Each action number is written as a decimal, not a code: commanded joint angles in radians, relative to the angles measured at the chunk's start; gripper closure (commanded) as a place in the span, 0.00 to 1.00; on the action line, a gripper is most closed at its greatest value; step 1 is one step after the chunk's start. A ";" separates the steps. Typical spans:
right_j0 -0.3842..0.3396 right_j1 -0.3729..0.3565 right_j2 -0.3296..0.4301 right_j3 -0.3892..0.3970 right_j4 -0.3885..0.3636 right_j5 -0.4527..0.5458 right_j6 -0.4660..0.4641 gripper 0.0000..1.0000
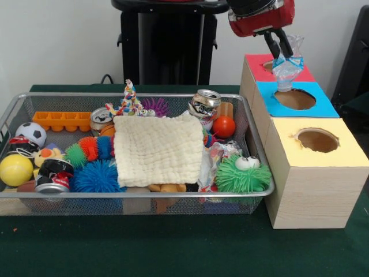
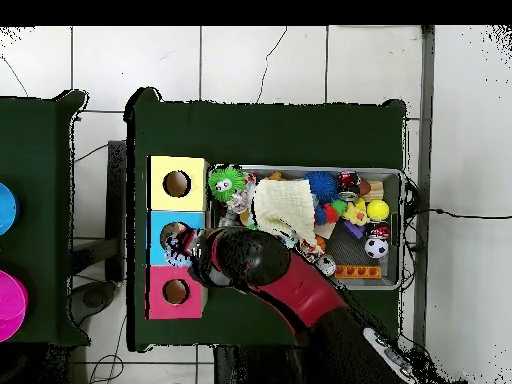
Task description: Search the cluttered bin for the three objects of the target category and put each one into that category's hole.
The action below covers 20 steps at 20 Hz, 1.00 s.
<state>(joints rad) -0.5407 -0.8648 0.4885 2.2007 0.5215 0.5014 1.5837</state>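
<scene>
My gripper (image 1: 283, 53) is shut on a clear wrinkly bottle (image 1: 286, 71), which hangs neck down over the seam between the red and blue box tops. The red-faced hole (image 1: 267, 65) lies just behind the bottle and is partly hidden by it. In the overhead view the gripper (image 2: 183, 246) and the bottle (image 2: 176, 243) sit over the blue-topped box, next to the red-faced hole (image 2: 176, 291). The wire mesh bin (image 1: 17, 104) holds clutter. No other clear bottle shows in it.
The blue-faced hole (image 1: 294, 98) and the yellow-faced hole (image 1: 317, 139) are on boxes to the right of the bin. The bin holds a cream cloth (image 1: 158, 149), crushed cans (image 1: 204, 103), a green fuzzy ball (image 1: 243, 174), a yellow ball (image 1: 15, 169) and an orange tray (image 1: 61, 120).
</scene>
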 commanded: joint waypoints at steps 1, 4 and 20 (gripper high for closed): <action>0.147 -0.034 -0.178 -0.044 -0.115 -0.146 0.223 1.00; 0.139 -0.015 -0.162 -0.041 -0.090 -0.137 0.213 1.00; 0.117 0.041 -0.134 -0.072 -0.029 0.003 0.198 1.00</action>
<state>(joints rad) -0.4009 -0.8698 0.3899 2.1962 0.4671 0.4302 1.5837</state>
